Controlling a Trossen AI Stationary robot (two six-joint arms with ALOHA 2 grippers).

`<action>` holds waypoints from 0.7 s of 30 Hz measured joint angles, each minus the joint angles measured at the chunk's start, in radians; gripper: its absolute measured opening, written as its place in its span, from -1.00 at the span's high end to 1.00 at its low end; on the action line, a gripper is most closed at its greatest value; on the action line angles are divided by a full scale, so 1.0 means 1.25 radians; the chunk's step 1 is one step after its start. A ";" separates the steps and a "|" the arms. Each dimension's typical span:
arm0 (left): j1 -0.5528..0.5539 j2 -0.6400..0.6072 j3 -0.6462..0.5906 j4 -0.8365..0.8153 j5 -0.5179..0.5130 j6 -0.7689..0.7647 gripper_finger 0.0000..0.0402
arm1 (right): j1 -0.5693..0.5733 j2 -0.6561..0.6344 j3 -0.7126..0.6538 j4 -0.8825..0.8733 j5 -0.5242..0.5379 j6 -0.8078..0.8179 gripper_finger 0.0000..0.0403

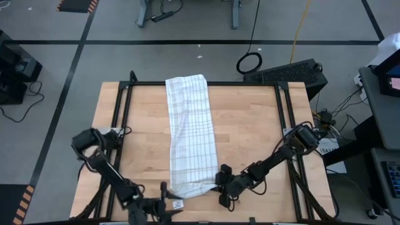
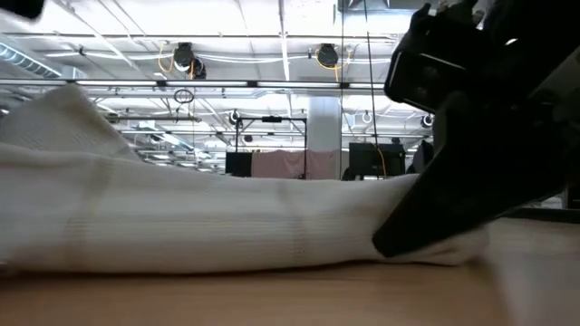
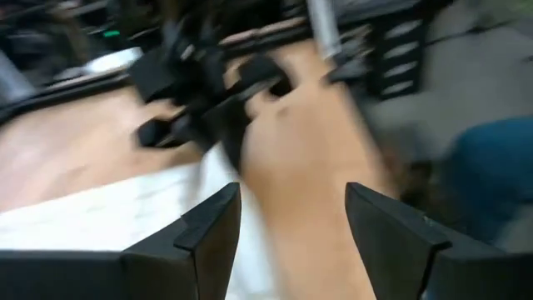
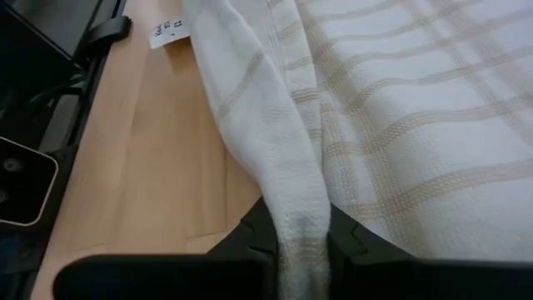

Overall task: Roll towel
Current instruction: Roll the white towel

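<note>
At the near edge of the table (image 1: 250, 125), the left gripper (image 1: 164, 201) sat just left of the towel's near-left corner, its two fingers (image 3: 208, 229) spread apart with bare wood showing between them and nothing held. A small white tag (image 1: 178, 204) lay on the wood just beside that corner.

Just right of it, the right gripper (image 1: 220, 185) was pinched narrowly on the near-right edge of the towel (image 1: 190, 137); its wrist camera showed a raised fold of cloth squeezed between the fingers (image 4: 250, 237). In the low view that dark gripper (image 2: 426, 231) pressed into the right end of the bunched near hem, which stood up in a low ridge off the table.

The towel lay as a long, narrow strip down the middle of the table, running from the near edge to the far one, where its end reached the black frame rail (image 1: 206, 82). Its long edges were slightly wavy, and it leaned a little to the right toward the near end.

Wide bare wood stayed open on both sides of the strip, left and right, out to the side rails. Beyond the far edge lay grey floor with a coiled cable (image 1: 249, 62).
</note>
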 joint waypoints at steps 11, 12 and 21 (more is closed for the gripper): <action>-0.010 0.013 0.010 -0.073 -0.096 -0.131 -0.11 | -0.001 0.001 -0.001 0.017 -0.017 0.002 0.85; -0.010 0.013 0.010 -0.109 -0.081 -0.172 -0.12 | -0.001 0.001 -0.001 0.017 -0.017 0.001 0.85; -0.032 0.013 0.010 -0.393 -0.116 -0.470 -0.43 | 0.001 0.001 -0.001 0.017 -0.016 -0.015 0.84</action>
